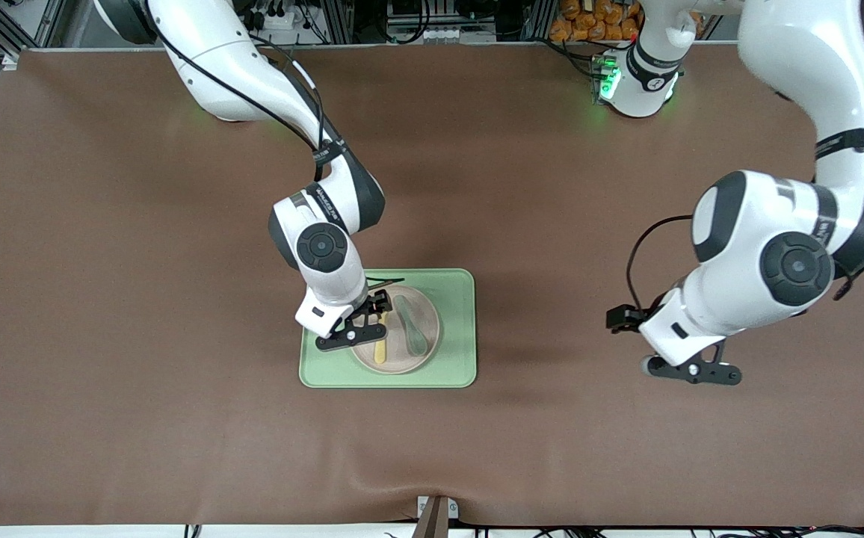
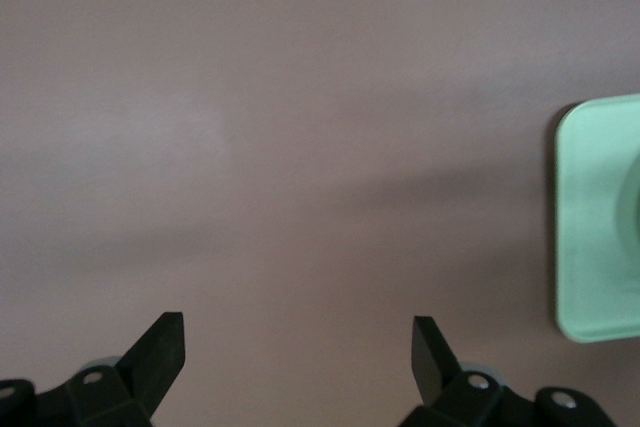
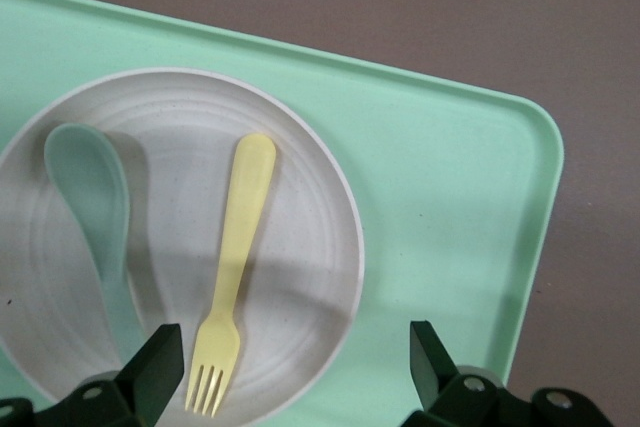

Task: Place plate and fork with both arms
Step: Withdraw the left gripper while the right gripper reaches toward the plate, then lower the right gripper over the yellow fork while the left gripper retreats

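Plate first: the round, shallow, pale beige-pink matte plate (image 1: 402,351) sits on the rectangular light-green tray (image 1: 454,329), near the middle of the brown table (image 1: 140,299). On the plate lie two utensils side by side, not touching. The small pale-yellow plastic fork (image 1: 380,347) lies toward the right arm's end of the plate, its handle end nearer the front camera; the right wrist view shows its short tines (image 3: 207,387) pointing back toward the robots, close to the plate's rim. Beside it, toward the left arm's end, lies the muted-green spoon (image 1: 410,326), with its bowl toward the front camera.

Over to the right arm's black two-finger gripper (image 1: 363,317): it hangs over the plate's edge, above the tine end of the fork. Its fingers (image 3: 155,372) are spread wide in the right wrist view, nothing between them, with the tines showing just inside one fingertip and bare tray by the other.

And the left arm's black two-finger gripper (image 1: 693,370) waits well apart from the tray, over bare brown table toward the left arm's end. Its fingers (image 2: 160,352) stand wide apart too, gripping nothing, and only one end of the tray (image 2: 600,217) creeps into that wrist view.
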